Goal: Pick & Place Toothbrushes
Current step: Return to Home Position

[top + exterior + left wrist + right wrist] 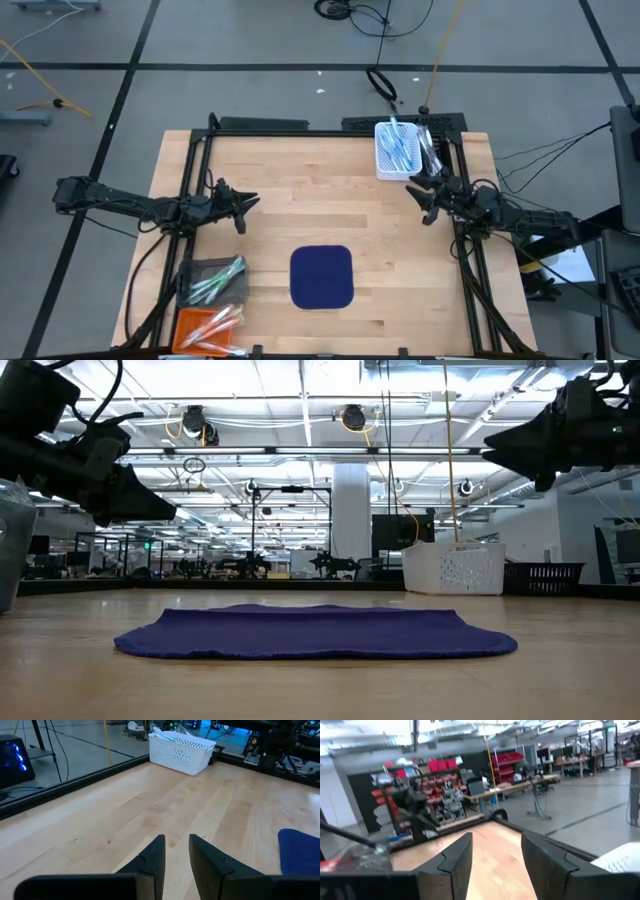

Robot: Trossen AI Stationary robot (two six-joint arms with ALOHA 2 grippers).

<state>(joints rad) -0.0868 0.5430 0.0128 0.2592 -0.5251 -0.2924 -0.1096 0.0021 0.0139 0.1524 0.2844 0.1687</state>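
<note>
Blue-and-white toothbrushes (397, 148) lie in a white basket (384, 165) at the table's far right. Green and white toothbrushes (218, 279) lie in a clear bin at the near left, and orange-pink ones (215, 325) lie in an orange bin beside it. A navy mat (321, 277) lies flat near the front middle. My left gripper (245, 208) hovers open and empty above the table's left middle; its fingers show in the left wrist view (176, 845). My right gripper (418, 195) hovers open and empty just on the near side of the white basket; it also shows in its wrist view (496, 845).
A black frame (300, 127) runs along the table's far edge and down both sides. Bare wood (330, 200) lies between the two grippers. The white basket (180, 751) and a corner of the mat (300, 852) show in the left wrist view.
</note>
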